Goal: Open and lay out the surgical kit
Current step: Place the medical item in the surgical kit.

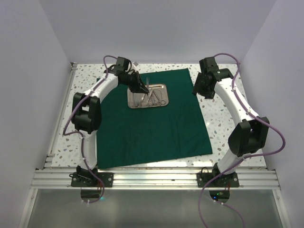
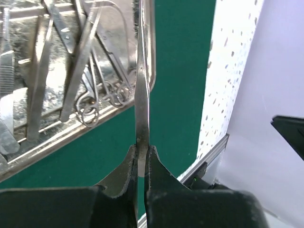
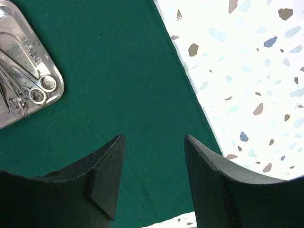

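The dark green cloth [image 1: 152, 128] of the surgical kit lies spread flat on the table. The shiny steel tray [image 1: 164, 102] sits on its far middle part and holds several slim instruments, among them ring-handled ones [image 2: 102, 97]. My left gripper [image 1: 144, 89] hovers over the tray's left side, shut on a slim flat silver instrument [image 2: 141, 85] that points away from the jaws above the tray [image 2: 57, 142]. My right gripper [image 1: 198, 88] stands open over the cloth's right edge [image 3: 118, 61], with nothing between its fingers [image 3: 107, 175]. In the right wrist view the tray [image 3: 58, 90] lies at the upper left.
Speckled white tabletop [image 1: 223, 128] shows to the right of the cloth and in a narrow strip along its left. Aluminium rails [image 1: 156, 178] frame the near edge and the left side. White walls enclose the table on three sides.
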`<state>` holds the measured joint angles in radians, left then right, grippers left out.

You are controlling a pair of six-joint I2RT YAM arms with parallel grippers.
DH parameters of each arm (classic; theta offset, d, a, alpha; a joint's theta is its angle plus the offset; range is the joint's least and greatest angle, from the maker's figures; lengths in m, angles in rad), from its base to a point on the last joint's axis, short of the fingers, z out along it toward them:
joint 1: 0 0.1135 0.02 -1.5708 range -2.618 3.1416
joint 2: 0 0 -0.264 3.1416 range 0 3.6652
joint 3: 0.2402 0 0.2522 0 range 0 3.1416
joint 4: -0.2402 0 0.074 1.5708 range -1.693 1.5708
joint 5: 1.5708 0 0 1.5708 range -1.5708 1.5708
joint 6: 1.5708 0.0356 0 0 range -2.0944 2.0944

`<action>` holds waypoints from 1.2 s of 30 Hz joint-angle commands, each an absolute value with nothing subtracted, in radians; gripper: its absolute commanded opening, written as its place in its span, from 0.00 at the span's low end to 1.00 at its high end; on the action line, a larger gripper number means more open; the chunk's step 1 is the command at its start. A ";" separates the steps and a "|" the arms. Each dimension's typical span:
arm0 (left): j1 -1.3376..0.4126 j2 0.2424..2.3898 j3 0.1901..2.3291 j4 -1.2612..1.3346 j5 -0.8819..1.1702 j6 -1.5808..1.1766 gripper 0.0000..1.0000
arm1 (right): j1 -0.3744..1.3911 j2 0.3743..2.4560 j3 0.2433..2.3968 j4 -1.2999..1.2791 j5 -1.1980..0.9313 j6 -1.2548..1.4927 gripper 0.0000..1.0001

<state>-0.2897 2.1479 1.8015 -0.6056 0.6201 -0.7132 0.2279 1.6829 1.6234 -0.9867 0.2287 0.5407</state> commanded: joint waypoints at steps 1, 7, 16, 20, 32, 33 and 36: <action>-0.295 2.040 1.786 -0.607 0.723 -0.652 0.00 | 0.222 1.660 1.660 -1.006 0.258 0.526 0.57; -0.325 1.812 1.484 -0.778 0.476 -0.430 0.00 | 0.222 1.652 1.661 -0.977 0.224 0.534 0.58; -0.475 1.531 1.100 -0.756 0.351 -0.518 0.00 | 0.232 1.658 1.694 -0.988 0.215 0.532 0.58; -0.520 1.546 1.123 -0.799 0.350 -0.601 0.00 | 0.230 1.649 1.660 -0.992 0.216 0.543 0.58; -0.594 1.680 1.210 -0.825 0.541 -0.781 0.85 | 0.230 1.644 1.549 -0.936 0.193 0.577 0.60; -0.594 1.692 1.245 -0.837 0.554 -0.781 0.93 | 0.232 1.643 1.549 -0.933 0.186 0.581 0.61; -0.592 1.722 1.390 -0.902 0.536 -0.772 1.00 | 0.248 1.649 1.581 -0.917 0.172 0.587 0.61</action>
